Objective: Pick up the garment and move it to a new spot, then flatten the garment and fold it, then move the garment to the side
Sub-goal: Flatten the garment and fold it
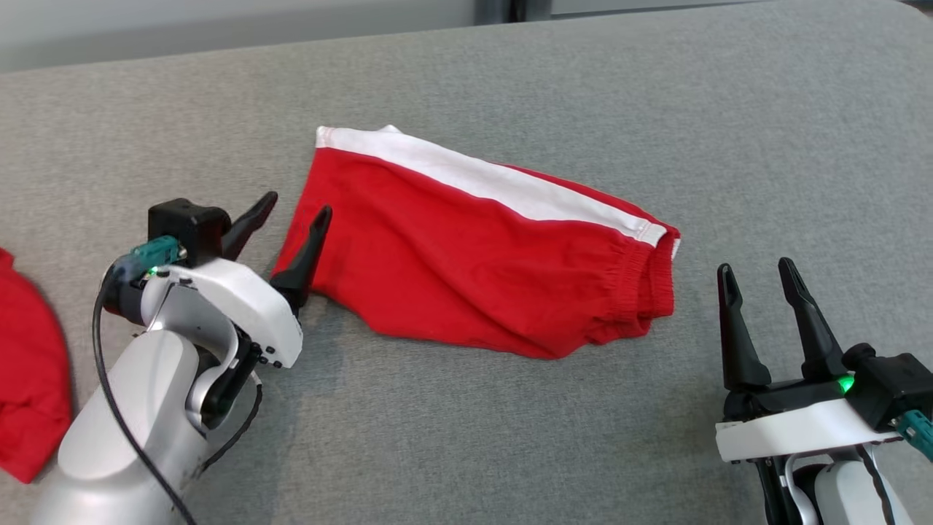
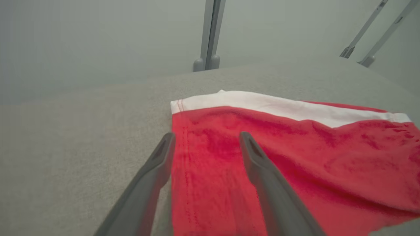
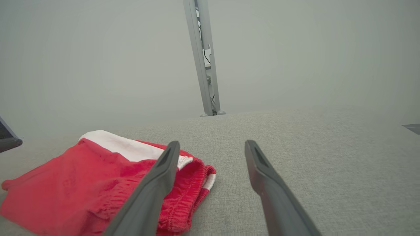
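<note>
Left gripper (image 1: pixel 297 205), jaws apart, straddles the red garment's (image 1: pixel 474 255) left hem while the right gripper (image 1: pixel 756 268) hovers apart near its waistband, likely readying a two-handed lift

Even soft light, faint shadows, head view sharp, wrist views hazy, backgrounds washed out

Free across bare surface (image 1: pixel 510 452) along near edge and on far side behind shorts (image 1: pixel 474 248). Blocked mid-surface by shorts, lying low, slightly rumpled. Tight at left: left gripper (image 1: pixel 299 203) spread over shorts' hem, red cloth (image 1: pixel 29 372) at far left edge. Wide open right of right gripper (image 1: pixel 755 265). Beyond far edge, upright posts (image 3: pixel 203 65), possibly frame legs; hazy there.
</note>
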Controlling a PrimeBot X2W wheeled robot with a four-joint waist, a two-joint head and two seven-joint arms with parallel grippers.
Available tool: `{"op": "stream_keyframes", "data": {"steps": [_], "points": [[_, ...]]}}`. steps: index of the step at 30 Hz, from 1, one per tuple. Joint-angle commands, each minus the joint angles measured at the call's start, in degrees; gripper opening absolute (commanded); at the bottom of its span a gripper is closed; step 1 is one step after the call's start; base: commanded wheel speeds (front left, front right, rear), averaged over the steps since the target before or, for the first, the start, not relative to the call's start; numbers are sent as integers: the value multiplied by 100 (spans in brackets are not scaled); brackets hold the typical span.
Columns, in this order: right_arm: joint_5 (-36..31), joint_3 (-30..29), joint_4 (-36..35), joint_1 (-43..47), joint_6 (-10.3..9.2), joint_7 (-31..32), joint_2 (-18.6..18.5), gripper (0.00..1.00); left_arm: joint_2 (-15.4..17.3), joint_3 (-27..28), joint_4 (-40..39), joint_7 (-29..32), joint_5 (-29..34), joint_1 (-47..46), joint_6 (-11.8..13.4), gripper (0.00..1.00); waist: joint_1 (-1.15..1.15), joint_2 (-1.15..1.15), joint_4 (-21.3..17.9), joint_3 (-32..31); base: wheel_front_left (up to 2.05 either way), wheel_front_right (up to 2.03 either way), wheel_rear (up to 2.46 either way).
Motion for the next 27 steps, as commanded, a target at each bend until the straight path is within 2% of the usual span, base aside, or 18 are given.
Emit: {"op": "stream_keyframes", "data": {"steps": [1,5,10,16,18,23,27], "points": [[44,27,15,-62,1,-40,-24,100,-8,-40,159,107,-96,-139,-65,100,0,0,-80,61,0,0,0],[107,77,41,-93,1,-40,-24,100,-8,-177,840,472,-283,-393,-201,100,0,0,-169,123,0,0,0],[147,120,52,-98,1,-40,-24,100,-16,-273,1566,764,-483,-537,-249,100,0,0,-216,159,0,0,0],[173,128,81,-104,1,-40,-23,100,-243,-520,1866,1290,-904,-444,-306,100,0,0,-199,150,0,0,0],[196,138,69,-128,1,-40,-23,100,-308,-626,1784,1461,-1126,-404,-313,0,0,0,-192,156,0,0,0],[219,111,52,-127,1,-40,-24,100,-220,-847,1409,1636,-1526,-342,-312,0,0,0,-179,153,0,0,0],[218,66,44,-88,1,-40,-24,100,-74,-746,1136,1301,-1807,-280,-300,0,0,0,-166,104,0,0,0]]}}
